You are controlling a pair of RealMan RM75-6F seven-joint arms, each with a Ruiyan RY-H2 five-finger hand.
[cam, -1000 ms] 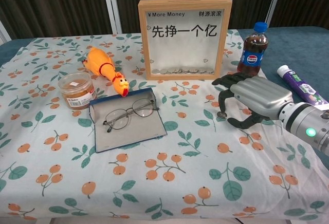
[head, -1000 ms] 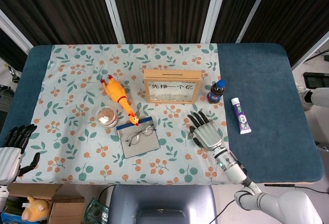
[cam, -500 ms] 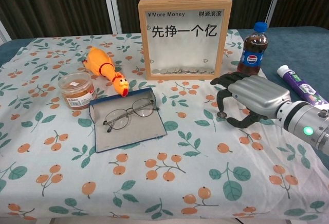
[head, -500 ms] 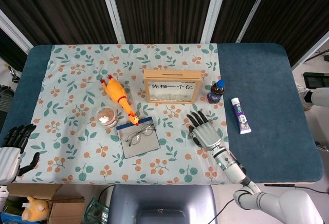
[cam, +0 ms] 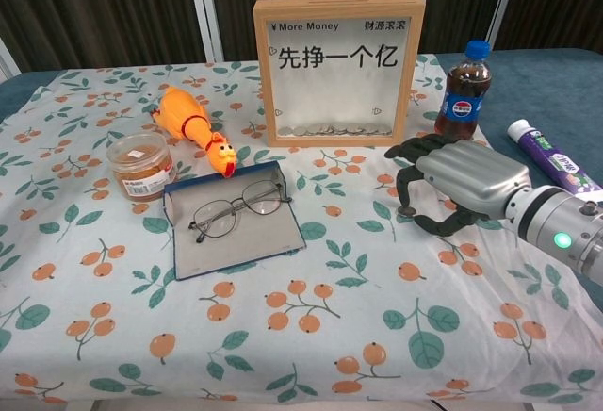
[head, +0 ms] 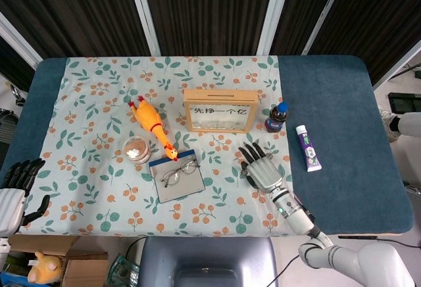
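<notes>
A blue-topped table (head: pixel 342 103) is carrying a floral cloth (head: pixel 99 96) over its left part; a toothpaste tube (head: pixel 308 147) is lying straight on the bare blue, right of it.

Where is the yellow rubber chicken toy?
The yellow rubber chicken toy lies on the floral tablecloth, left of the wooden coin frame in both views, between the small clear jar and the frame.

ahead: wooden frame (cam: pixel 337 70), cola bottle (cam: pixel 464 90) block | left: seemingly open cloth (cam: pixel 358 241)
</notes>
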